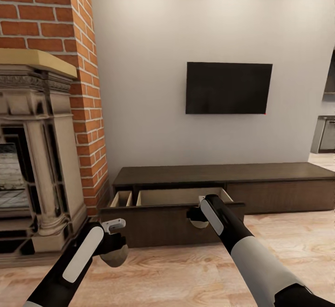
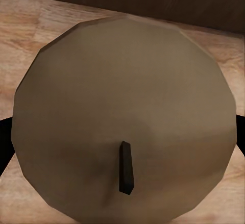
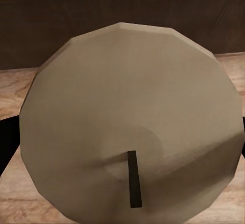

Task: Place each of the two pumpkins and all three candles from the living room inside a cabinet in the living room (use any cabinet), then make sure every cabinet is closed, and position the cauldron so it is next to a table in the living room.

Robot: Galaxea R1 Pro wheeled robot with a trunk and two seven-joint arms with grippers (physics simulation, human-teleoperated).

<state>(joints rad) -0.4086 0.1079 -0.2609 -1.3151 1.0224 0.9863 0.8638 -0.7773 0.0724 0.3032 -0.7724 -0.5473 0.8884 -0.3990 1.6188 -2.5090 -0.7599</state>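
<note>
We see a home living room — a wall television [image 1: 229, 87] above the long low cabinet [image 1: 223, 190], a brick-surrounded fireplace [image 1: 32, 158] just left of it.

Cabinet [image 1: 223, 174] dark matt wood; floor [image 1: 186, 274] pale grainy wood planks; chimney [image 1: 46, 13] rough red brick; candles [image 2: 122, 117] matt tan

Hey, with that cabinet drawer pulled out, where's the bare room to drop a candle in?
The wide drawer compartment looks bare between its divider and the right gripper. The narrow compartment by the brick fireplace is tighter. The cabinet top is bare too.
</note>
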